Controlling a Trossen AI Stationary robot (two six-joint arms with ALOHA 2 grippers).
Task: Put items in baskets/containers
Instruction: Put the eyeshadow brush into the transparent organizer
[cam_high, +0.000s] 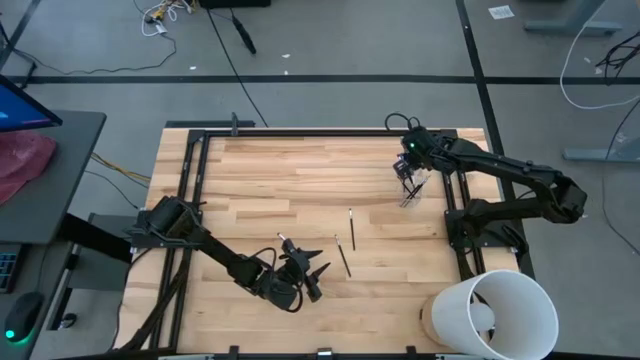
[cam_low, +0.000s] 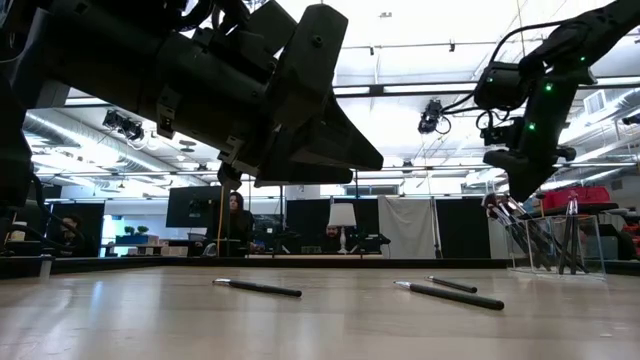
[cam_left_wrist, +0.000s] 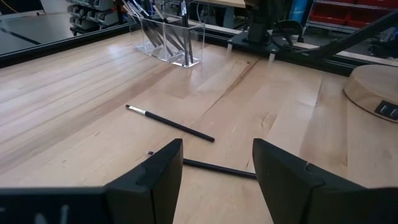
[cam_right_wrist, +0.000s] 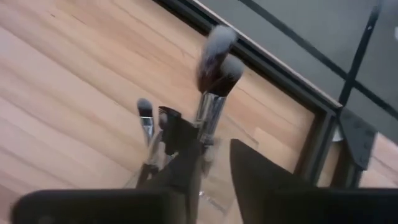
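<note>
Left pincer (cam_high: 300, 272) open near table front, right pincer (cam_high: 407, 180) part-open, raised.

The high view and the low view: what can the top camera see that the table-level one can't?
Only the high view shows the big white bucket at the table's corner. Only the low view shows people sitting in the room behind, and a lamp. Both show loose brushes lying on the table, the clear cup holding brushes, the right gripper above it, and the left gripper.
</note>
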